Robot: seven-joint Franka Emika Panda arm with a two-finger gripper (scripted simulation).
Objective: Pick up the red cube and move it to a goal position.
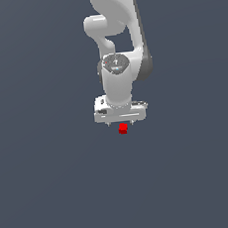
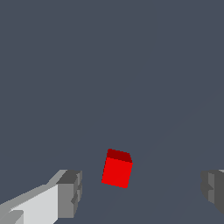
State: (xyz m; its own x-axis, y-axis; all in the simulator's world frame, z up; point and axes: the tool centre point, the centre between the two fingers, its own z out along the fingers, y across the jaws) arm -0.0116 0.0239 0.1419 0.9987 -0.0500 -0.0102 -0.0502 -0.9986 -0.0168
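The red cube (image 1: 122,129) is a tiny bright red block on the dark grey floor, just below the white gripper (image 1: 121,124) in the exterior view. In the wrist view the red cube (image 2: 117,168) lies between the two grey fingertips (image 2: 70,192), nearer to one of them, with clear gaps on both sides. The gripper (image 2: 142,192) is open wide and touches nothing. The fingers are short stubs under the white hand in the exterior view. How high the fingertips are above the floor I cannot tell.
The white arm (image 1: 117,51) rises behind the gripper toward the top of the exterior view. The floor (image 1: 53,182) is plain dark grey all round. No goal marker shows.
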